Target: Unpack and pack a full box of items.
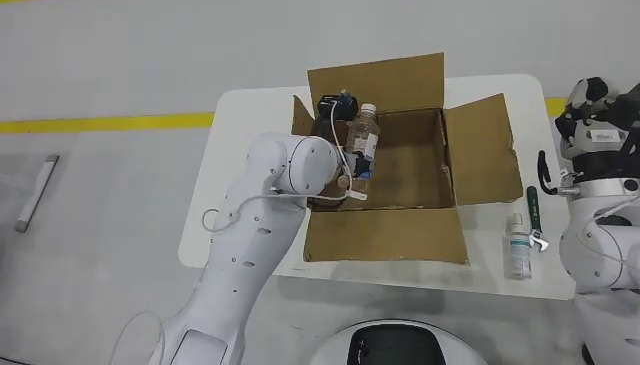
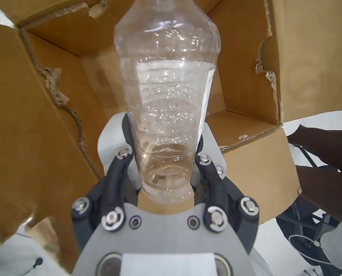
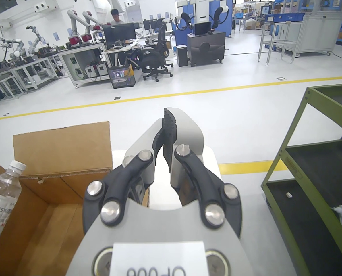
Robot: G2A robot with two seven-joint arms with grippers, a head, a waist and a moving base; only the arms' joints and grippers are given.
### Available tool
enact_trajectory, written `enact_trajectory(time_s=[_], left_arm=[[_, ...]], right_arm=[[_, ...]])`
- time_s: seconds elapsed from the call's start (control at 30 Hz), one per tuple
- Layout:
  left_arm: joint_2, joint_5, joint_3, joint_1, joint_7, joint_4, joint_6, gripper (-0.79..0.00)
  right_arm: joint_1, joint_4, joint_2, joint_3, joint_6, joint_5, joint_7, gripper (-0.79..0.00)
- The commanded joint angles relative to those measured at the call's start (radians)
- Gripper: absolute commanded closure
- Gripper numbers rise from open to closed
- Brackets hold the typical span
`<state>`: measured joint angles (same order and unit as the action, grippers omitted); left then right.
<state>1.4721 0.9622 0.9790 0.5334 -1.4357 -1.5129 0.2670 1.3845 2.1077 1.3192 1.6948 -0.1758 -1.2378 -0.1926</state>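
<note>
Left wrist view: bottle (image 2: 165, 73) gripped within left tool (image 2: 162, 147).

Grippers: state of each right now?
Left gripper: closed on the plastic bottle.
Right gripper: fingers closed, holding nothing.

Pale floor (image 3: 245, 110) with yellow line (image 3: 188, 93), office desks (image 3: 81, 49), green cart (image 3: 320, 162).

Holds the left arm (image 1: 265, 225) stretched from the near left toward the far side, wrist bent to the right. Clamps the left gripper (image 2: 165, 150) on the lower body of a clear bottle (image 2: 166, 67), one finger on each side. Keeps the right arm (image 1: 600, 235) at the right edge, right gripper (image 3: 168, 136) pointing toward the far side, pads pressed together.
</note>
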Motion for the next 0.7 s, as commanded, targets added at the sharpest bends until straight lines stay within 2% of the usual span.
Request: enact_trajectory(time_s=[0.0, 0.4, 0.47, 0.67], left_arm=[[0.000, 0.000, 0.000, 0.000, 0.000, 0.000, 0.000, 0.000], [0.000, 0.000, 0.000, 0.000, 0.000, 0.000, 0.000, 0.000], [0.001, -0.016, -0.004, 0.023, 0.031, 0.007, 0.001, 0.000], [0.022, -0.082, -0.040, 0.001, 0.032, 0.052, 0.099, 0.000]], right_arm=[[0.005, 0.003, 0.000, 0.002, -0.001, 0.003, 0.001, 0.000], [0.025, 0.013, 0.001, 0.009, 0.011, 0.017, 0.006, 0.000], [0.024, 0.010, 0.001, 0.007, 0.014, 0.018, 0.006, 0.000], [0.020, 0.008, 0.001, -0.001, 0.017, 0.013, 0.005, 0.000]])
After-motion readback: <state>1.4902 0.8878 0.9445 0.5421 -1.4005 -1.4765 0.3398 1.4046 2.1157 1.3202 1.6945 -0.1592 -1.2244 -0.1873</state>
